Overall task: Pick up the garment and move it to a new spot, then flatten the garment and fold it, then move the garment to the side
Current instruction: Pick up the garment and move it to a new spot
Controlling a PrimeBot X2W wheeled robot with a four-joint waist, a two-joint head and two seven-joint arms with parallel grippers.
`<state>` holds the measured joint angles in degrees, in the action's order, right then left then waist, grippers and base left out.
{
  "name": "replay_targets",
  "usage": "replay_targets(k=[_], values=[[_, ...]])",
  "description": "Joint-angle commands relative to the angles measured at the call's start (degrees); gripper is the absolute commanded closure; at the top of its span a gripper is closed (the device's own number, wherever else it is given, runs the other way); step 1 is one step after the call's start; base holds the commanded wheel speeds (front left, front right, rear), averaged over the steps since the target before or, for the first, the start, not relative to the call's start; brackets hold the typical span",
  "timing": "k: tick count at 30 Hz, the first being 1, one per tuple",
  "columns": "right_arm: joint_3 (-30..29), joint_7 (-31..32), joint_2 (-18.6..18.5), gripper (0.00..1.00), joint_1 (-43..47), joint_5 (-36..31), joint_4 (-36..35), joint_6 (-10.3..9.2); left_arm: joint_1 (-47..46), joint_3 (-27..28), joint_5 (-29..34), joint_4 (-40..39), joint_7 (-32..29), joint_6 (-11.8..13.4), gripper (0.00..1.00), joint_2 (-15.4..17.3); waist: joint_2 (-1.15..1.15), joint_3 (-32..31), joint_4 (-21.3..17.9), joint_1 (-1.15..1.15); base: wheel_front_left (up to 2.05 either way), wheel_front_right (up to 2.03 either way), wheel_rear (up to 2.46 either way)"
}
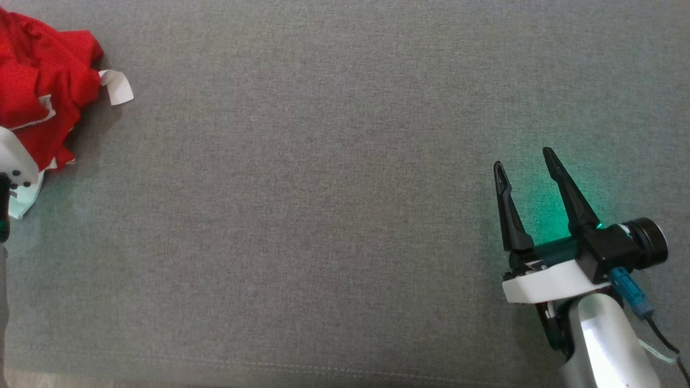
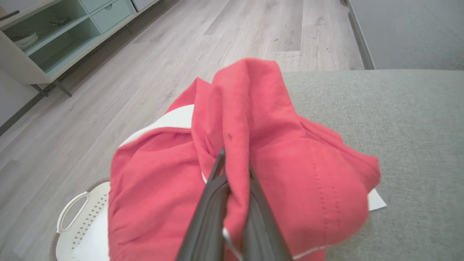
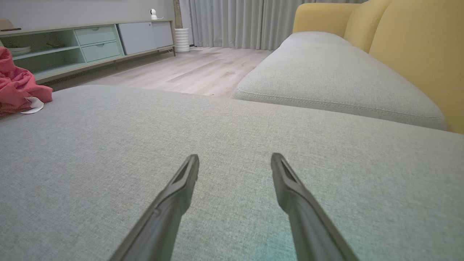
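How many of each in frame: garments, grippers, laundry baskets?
Garments: 1, the red garment, bunched at the edge of the grey cushion.
Grippers: 2, the left gripper with jaws shut on the garment, the right gripper with jaws open over the cushion.
Laundry baskets: 1, the white laundry basket, partly hidden by the garment.
Total: 4

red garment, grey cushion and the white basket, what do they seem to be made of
Red garment: thin woven cloth, likely cotton, matte; it drapes in soft creases and shows a stitched seam.
Grey cushion: upholstery fabric, matte, with a visible heathered weave and a sewn edge seam.
White basket: probably moulded plastic, smooth, with diamond-shaped holes and a handle cutout.
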<state>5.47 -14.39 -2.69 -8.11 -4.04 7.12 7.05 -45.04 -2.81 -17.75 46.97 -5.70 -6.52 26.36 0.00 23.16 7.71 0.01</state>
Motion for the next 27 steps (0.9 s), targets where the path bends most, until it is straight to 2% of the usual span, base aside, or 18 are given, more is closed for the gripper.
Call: replay_targets(k=[1, 12, 20, 27], values=[[1.77, -0.61, -0.19, 0.0, -0.89, 0.28, -1.7, 0.44, -2.4, 1.48, 0.03, 0.5, 0.56, 0.37, 1.0, 3.89, 0.0, -0.1, -0.12, -0.01, 0.0, 0.0, 0.0], [2.34, -0.61, -0.19, 0.0, -1.28, 2.66, -0.3, 0.44, -5.51, -0.69, 1.69, 3.35, 6.12, 0.08, 1.0, 5.89, 0.0, -3.79, -0.66, -0.01, 0.0, 0.0, 0.0], [3.33, -0.61, -0.19, 0.0, -0.06, 6.76, 2.17, 0.44, -10.18, -5.73, 5.74, -2.59, 8.71, -0.41, 1.0, 8.23, 0.0, -12.4, -4.31, -0.01, 0.0, 0.0, 0.0], [3.61, -0.61, -0.19, 0.0, 1.94, 9.34, 3.9, 0.44, -12.98, -10.5, 5.03, -12.29, 7.08, -0.8, 1.0, 4.67, 0.0, -19.05, -10.44, -0.01, 0.0, 0.0, 0.0]])
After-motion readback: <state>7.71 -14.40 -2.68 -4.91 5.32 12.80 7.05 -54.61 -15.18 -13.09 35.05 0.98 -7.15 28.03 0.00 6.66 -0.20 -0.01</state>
